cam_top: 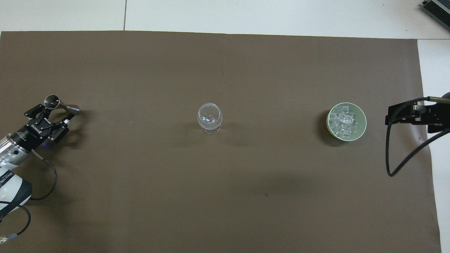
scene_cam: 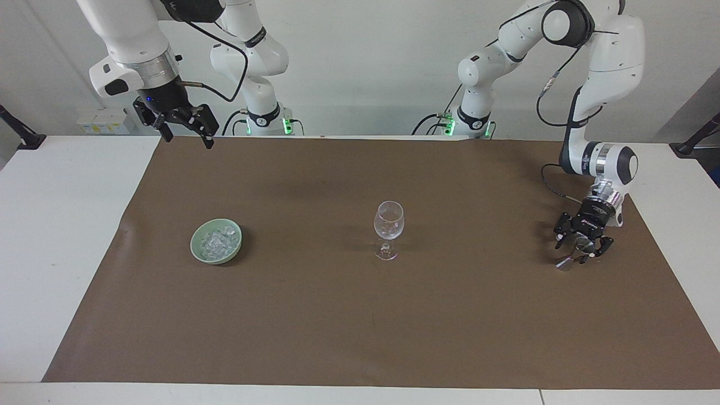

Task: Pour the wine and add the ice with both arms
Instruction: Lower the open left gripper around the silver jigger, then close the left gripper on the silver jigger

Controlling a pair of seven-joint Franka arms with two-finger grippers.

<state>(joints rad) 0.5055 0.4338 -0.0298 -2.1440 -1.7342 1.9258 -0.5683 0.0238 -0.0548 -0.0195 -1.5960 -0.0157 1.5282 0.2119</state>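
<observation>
1. The left end effector (scene_cam: 582,250) sits low at the left arm's end of the brown paper mat (scene_cam: 360,315), its black fingers (cam_top: 65,123) around a small double-cone metal jigger (cam_top: 60,104) standing upright — whether they grip it yet, I cannot tell.
2. The right end effector (scene_cam: 183,132) hangs high over the mat's edge at the right arm's end, fingers spread apart, waiting.
3. The clear glassy ice cubes (scene_cam: 218,240) lie heaped in a pale green round bowl (scene_cam: 198,252) toward the right arm's end.
4. A clear stemmed wine glass (scene_cam: 388,225) stands upright mid-mat — well apart from both — on the white desk (scene_cam: 50,236).
</observation>
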